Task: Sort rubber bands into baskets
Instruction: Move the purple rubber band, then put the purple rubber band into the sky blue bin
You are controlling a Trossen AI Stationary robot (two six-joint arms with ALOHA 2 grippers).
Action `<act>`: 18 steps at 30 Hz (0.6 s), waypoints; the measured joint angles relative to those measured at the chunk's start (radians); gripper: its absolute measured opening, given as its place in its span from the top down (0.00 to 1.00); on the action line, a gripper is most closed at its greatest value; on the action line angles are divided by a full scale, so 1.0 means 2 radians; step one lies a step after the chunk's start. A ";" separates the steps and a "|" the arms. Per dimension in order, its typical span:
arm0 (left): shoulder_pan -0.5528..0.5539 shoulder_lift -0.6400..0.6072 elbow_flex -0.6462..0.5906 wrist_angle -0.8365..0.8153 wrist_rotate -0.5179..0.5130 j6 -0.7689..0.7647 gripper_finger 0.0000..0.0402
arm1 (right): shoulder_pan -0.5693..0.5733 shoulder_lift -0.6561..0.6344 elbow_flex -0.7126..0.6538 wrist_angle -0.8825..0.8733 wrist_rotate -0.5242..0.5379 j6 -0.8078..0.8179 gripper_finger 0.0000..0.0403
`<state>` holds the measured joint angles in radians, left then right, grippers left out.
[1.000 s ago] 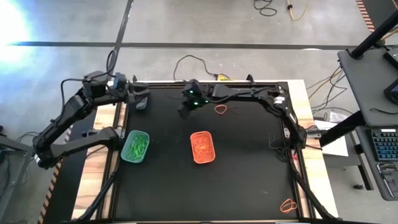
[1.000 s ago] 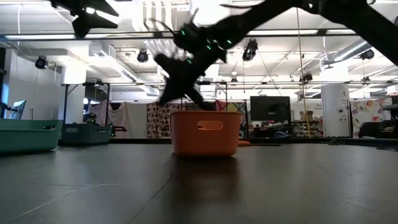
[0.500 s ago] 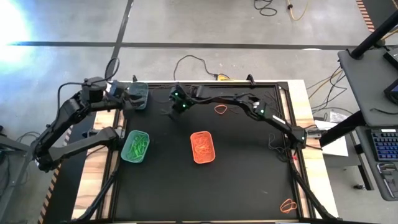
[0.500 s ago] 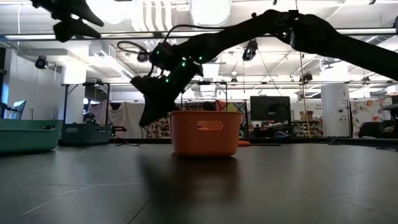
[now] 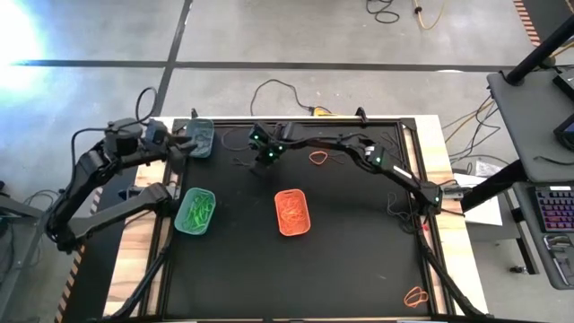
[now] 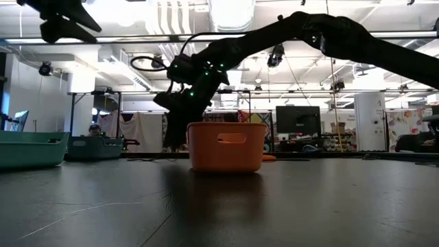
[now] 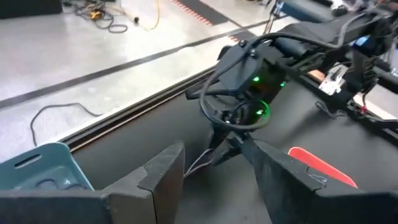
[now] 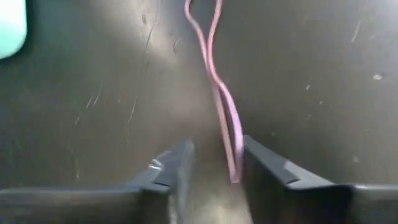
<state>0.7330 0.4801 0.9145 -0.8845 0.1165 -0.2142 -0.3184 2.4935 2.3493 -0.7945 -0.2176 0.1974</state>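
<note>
Three baskets stood on the table [image 5: 359, 260]: a grey one [image 5: 201, 137] at the far left corner, a teal one [image 5: 195, 211] full of green bands, an orange one [image 5: 291, 212] of orange bands. One loose band [image 8: 221, 93] lay between the right gripper's [image 8: 214, 163] parted fingers, on the mat. The left gripper [image 7: 214, 177] hung open beside the grey basket. No writing was legible.
</note>
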 joint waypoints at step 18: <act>-0.031 0.045 -0.191 0.177 -0.015 0.009 0.34 | 0.001 -0.175 0.003 -0.120 0.077 -0.145 0.34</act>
<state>0.6719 0.5709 0.5327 -0.5313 0.0866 -0.1954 -0.3164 2.1439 2.3547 -1.0352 -0.0634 -0.0924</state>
